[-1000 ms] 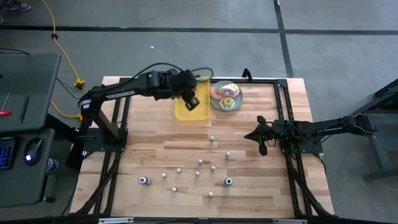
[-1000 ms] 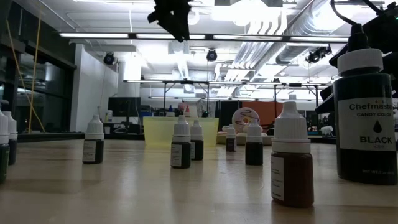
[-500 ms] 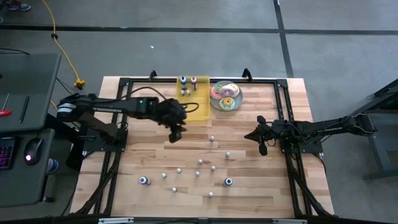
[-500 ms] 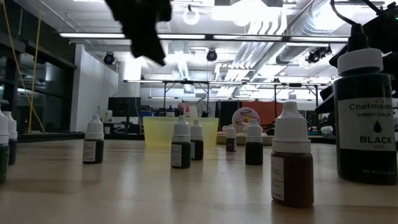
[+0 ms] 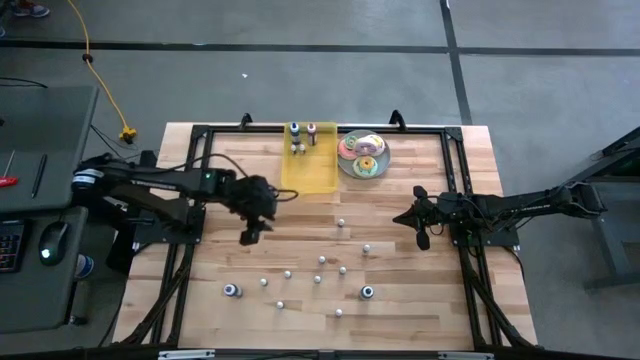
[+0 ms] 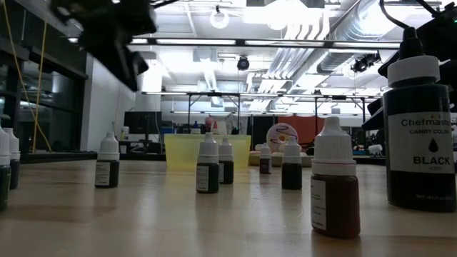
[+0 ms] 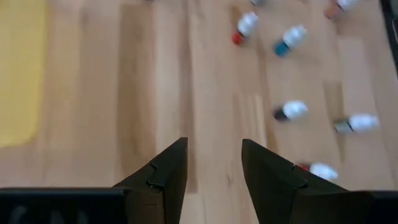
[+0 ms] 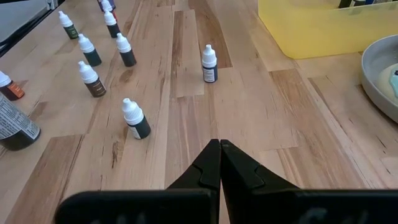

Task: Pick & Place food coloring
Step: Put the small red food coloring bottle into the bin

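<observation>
Two arms reach over the wooden table (image 5: pixel 440 300). The left gripper (image 5: pixel 250 232) hangs above bare wood just in front of the yellow tray (image 5: pixel 310 172), its fingers (image 7: pixel 168 177) parted with nothing between them. The right gripper (image 5: pixel 418 222) sits low near the right side of the table, its fingers (image 8: pixel 211 168) pressed together and empty.

The food coloring bottles (image 5: pixel 320 262) stand scattered across the middle and front of the table, all upright, well apart from each other. Four more bottles (image 5: pixel 298 135) stand in the far end of the tray. In the low view a big black-labelled bottle (image 6: pixel 418 135) and a brown one (image 6: pixel 335 189) stand closest to the camera. A plate of doughnuts (image 5: pixel 362 153) lies just beside the tray, on its right.
</observation>
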